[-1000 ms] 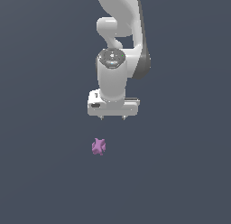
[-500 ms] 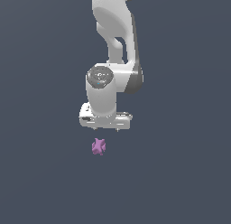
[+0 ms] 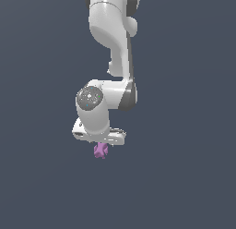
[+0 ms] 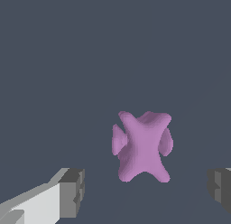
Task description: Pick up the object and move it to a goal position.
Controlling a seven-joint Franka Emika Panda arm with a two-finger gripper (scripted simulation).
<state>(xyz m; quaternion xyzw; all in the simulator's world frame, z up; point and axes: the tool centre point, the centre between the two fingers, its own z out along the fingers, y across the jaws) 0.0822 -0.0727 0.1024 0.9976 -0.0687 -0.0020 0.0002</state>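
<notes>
We are seeing the white arm (image 3: 110, 48) reaching down, its tool (image 4: 144, 191) spread wide — gripping nothing. The purple-pink object (image 4: 142, 145) is lying just beneath the tool, between its fingers (image 4: 72, 191) — touching neither.

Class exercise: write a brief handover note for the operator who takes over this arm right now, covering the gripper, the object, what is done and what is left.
Gripper: open, holding nothing, fingers either side of the purple object but apart from it.
Object: lies on the grey surface, right under the gripper in the exterior view.
Done: gripper positioned over the object.
Left: lower, close, lift, carry to the goal. No goal marker shows in either view.
</notes>
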